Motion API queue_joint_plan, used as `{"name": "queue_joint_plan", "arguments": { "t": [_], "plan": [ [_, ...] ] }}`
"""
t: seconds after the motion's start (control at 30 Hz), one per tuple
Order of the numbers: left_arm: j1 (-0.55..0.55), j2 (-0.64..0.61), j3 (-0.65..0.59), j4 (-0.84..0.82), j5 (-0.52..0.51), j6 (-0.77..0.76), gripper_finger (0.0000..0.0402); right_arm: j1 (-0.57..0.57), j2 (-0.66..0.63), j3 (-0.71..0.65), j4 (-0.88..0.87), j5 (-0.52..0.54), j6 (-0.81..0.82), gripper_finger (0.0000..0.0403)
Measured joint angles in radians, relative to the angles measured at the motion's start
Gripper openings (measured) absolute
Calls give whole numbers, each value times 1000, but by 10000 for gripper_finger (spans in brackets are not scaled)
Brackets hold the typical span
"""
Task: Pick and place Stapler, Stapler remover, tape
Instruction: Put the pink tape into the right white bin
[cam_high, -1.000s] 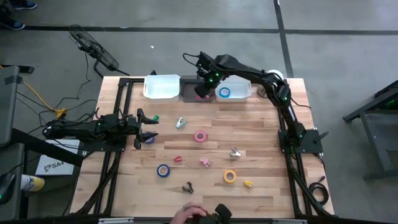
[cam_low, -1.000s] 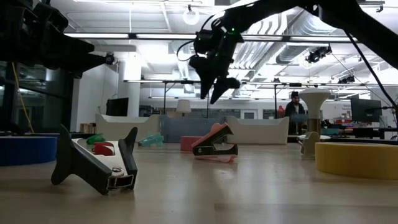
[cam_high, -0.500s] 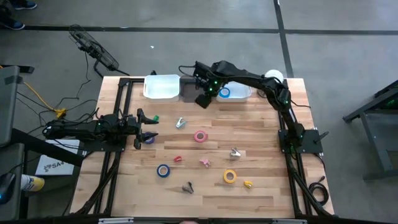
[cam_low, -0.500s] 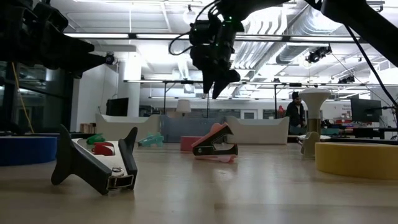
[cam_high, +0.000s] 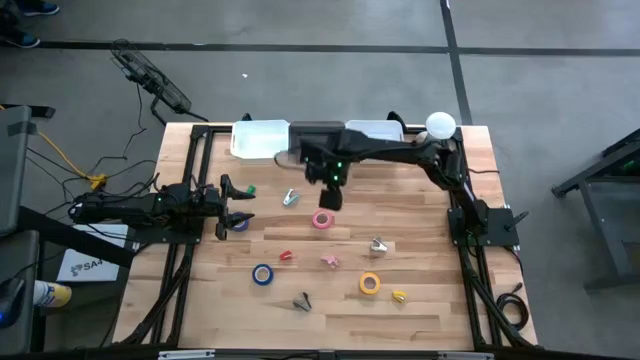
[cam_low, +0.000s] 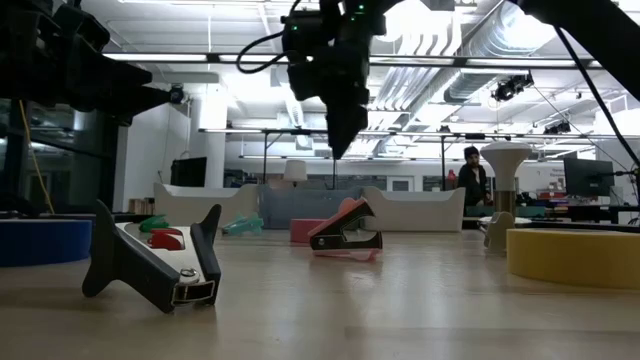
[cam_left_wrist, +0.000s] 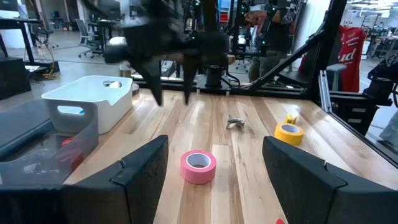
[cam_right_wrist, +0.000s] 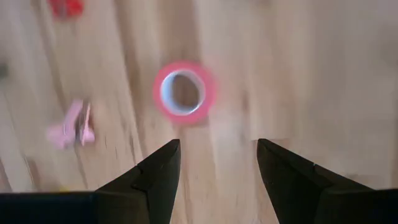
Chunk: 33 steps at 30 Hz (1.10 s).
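Wooden table (cam_high: 420, 310) below me: my right gripper (cam_right_wrist: 214, 165), fingers spread and empty, hangs above the pink tape (cam_right_wrist: 183, 92); my left gripper (cam_left_wrist: 211, 171), apparently parted, waits at the table's left edge.

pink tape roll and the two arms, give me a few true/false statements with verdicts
1. The right gripper holds the pink tape roll. False: its fingers are open and empty above the roll.
2. The pink tape roll lies flat on the table. True.
3. The left gripper is over the white bin. False: it waits at the table's left edge.
4. A yellow tape roll lies on the table. True.
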Motion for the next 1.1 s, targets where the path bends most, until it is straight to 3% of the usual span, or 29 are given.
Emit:
{"name": "queue_joint_plan", "arguments": {
  "t": [0.5, 1.1],
  "plan": [
    [0, 0, 0, 0, 0, 0, 259, 122, 0, -277, 257, -1, -522, 204],
    [0, 0, 0, 0, 1, 0, 259, 144, 0, -345, 430, 56, -609, 204]
  ]
}}
